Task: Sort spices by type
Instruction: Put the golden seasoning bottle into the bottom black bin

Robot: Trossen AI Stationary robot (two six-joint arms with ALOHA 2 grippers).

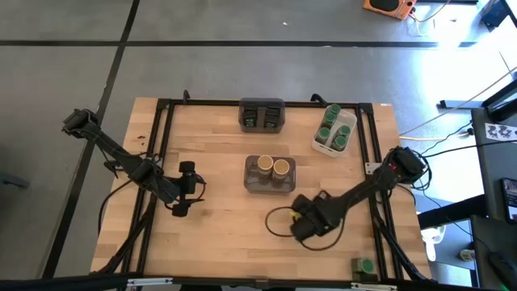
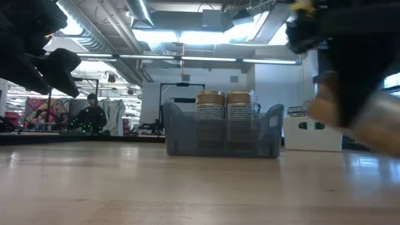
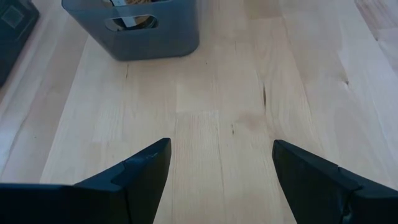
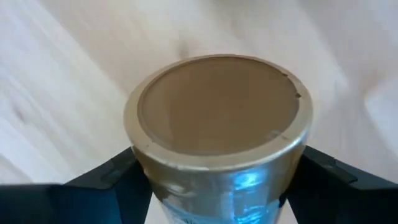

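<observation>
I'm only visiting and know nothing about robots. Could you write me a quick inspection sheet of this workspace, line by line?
Surface: light wooden table with a black frame around it.
Job's things: two tan-lidded jars stand in the grey bin at mid-table; green-lidded jars sit in the white tray; dark tins fill the dark bin at the far edge; one green-lidded jar stands at the near right corner.
Clutter: nothing seen.
Grippers: left gripper open, empty, over bare wood left of the grey bin; right gripper shut on a tan-lidded jar, near side of the grey bin.
Cables: a black loop beside the right gripper.
Surroundings: grey floor; a person far behind the table.
</observation>
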